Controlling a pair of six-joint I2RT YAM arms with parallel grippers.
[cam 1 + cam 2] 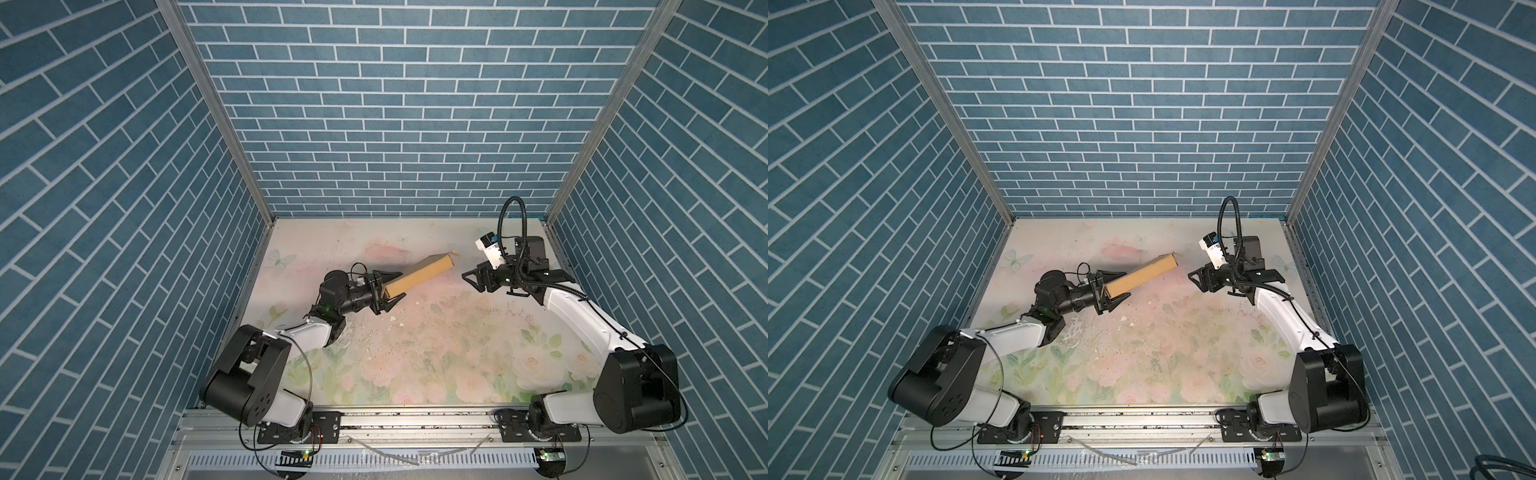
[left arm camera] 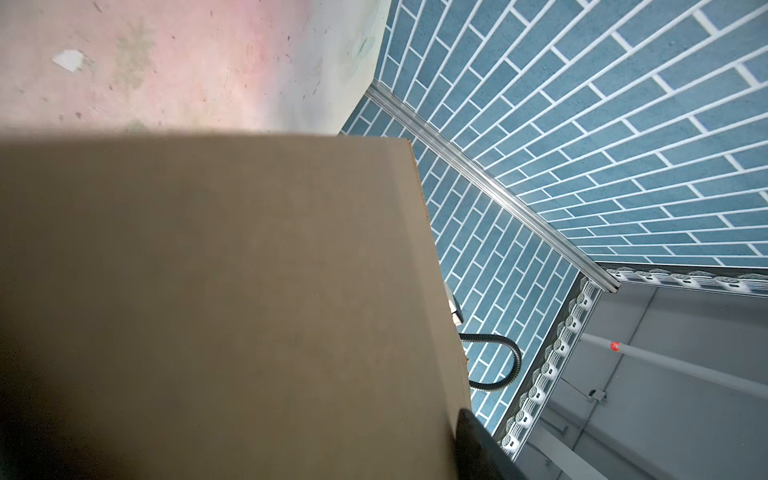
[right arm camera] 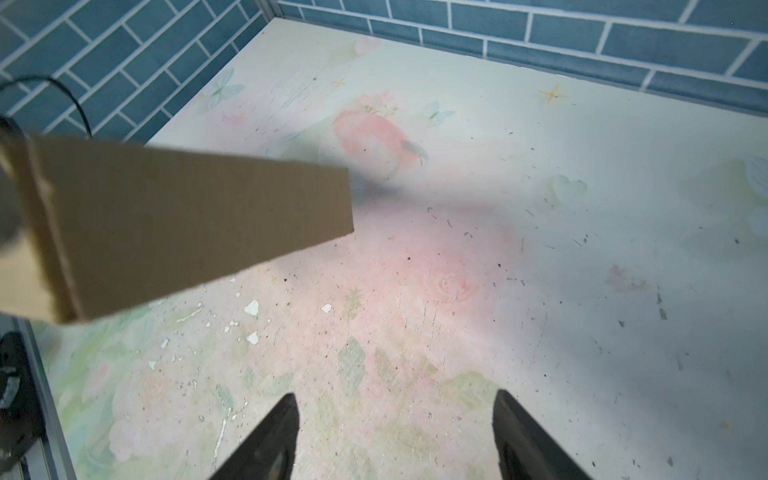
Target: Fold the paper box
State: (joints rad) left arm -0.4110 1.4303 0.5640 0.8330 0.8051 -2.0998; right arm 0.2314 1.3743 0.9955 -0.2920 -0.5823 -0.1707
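Clamps paper box (image 1: 419,274) by one end in left gripper (image 1: 395,285); length aimed at nearby right gripper (image 1: 471,281), gaping, seemingly empty.

A robot lab test cell: brick-print panels (image 1: 395,124) enclose the floral table (image 1: 436,357) on three sides, an aluminium rail (image 1: 415,419) along its front edge.

I see the paper box (image 1: 419,275) not yet fully folded shut: plain brown cardboard, flat, held aloft on edge just 12 o'clock of centre, running 8 to 2 o'clock.
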